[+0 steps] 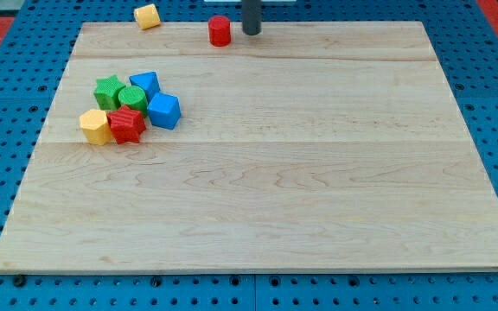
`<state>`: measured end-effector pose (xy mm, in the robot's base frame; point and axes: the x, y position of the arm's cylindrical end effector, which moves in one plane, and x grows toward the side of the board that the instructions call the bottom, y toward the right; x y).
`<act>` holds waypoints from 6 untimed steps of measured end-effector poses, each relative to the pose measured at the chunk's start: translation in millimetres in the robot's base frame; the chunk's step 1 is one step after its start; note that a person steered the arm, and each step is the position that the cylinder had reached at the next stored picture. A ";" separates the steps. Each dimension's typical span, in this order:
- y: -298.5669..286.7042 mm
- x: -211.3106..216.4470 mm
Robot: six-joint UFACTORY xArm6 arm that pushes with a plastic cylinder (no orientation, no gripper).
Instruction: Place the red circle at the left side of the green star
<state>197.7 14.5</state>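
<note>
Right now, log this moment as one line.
my tip: just right of red circle, top edge | green star: in left cluster | placement: not done

My tip [252, 33] ends a plain, smooth, dark grey cylindrical rod without visible markings.

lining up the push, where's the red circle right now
The red circle sits at the board's top edge, a little left of centre in the view, just left of my tip and far up-right of the green star.
</note>
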 end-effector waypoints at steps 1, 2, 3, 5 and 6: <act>-99.0 12.7; -220.3 42.8; -277.6 81.4; -288.6 125.0; -288.6 157.8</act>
